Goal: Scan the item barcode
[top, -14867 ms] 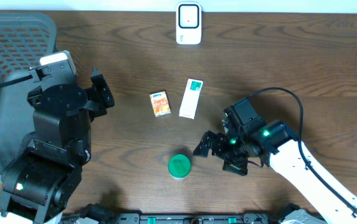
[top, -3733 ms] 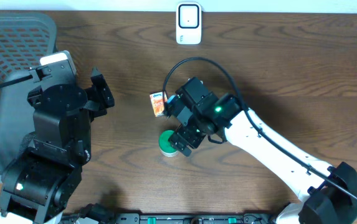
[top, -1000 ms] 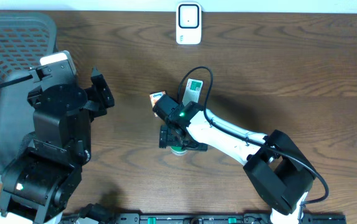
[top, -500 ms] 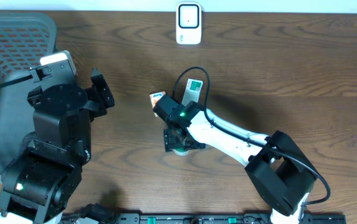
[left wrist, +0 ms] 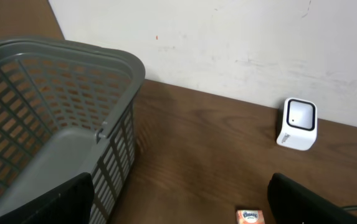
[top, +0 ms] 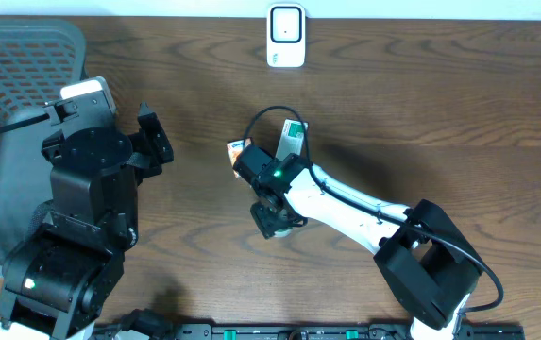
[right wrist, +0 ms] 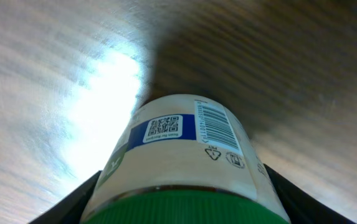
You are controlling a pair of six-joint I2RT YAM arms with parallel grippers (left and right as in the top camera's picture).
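Bottle: the white bottle [right wrist: 178,162] with a green cap is seen on the table [top: 440,104], near its middle, well in front of the small orange box [top: 239,148].
Barcode: the barcode [right wrist: 215,127] is printed on the bottle's side, beside a blue QR label [right wrist: 164,127], and is turned toward the right wrist camera.
Right gripper: the right gripper [top: 272,217] is clamped on the bottle, one finger pressed against each side.
Left gripper: the left gripper [left wrist: 184,199] is spread wide with nothing held, near the grey basket [left wrist: 53,112].
Scanner: the white scanner [top: 286,36] is placed at the far edge, well apart from the bottle.
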